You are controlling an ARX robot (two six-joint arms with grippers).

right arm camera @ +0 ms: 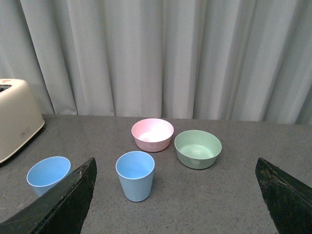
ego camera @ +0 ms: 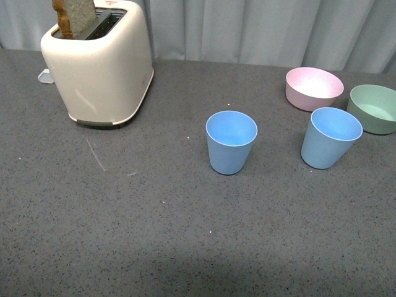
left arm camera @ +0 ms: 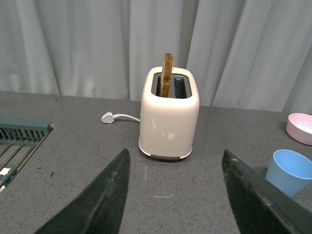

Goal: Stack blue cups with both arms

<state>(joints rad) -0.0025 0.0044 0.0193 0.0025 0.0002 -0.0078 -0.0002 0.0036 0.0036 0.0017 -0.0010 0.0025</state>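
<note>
The left tool [left arm camera: 175, 153] hangs above the desk [ego camera: 185, 241] with its two black fingers [left arm camera: 100, 202] spread wide and nothing between them. It faces the toaster [left arm camera: 169, 117], so it is not yet lined up on a cup. The right tool [right arm camera: 175, 163] is also spread wide and empty, and the right cup [right arm camera: 135, 175] sits in the gap ahead of it, which suits a straight approach. Neither arm shows in the front view, so both appear to be drawn back near the robot.

The two blue cups stand upright on the desk, mouths up and well apart, so no stacking is done. The middle cup [ego camera: 231, 142] stands alone in open desk to the right of the toaster, likely the one at the edge of the left wrist view. The right cup stands just beside the green bowl [ego camera: 373, 108] and near the pink bowl [ego camera: 314, 88], touching neither as far as can be seen.

A bread slice [ego camera: 75, 17] sticks out of the toaster, and a white plug [left arm camera: 108, 117] lies beside it, both clear of the cups.

The bowls crowd the right cup from behind, so a grasp from the near side looks safer. The taper should let one cup drop into the other
</note>
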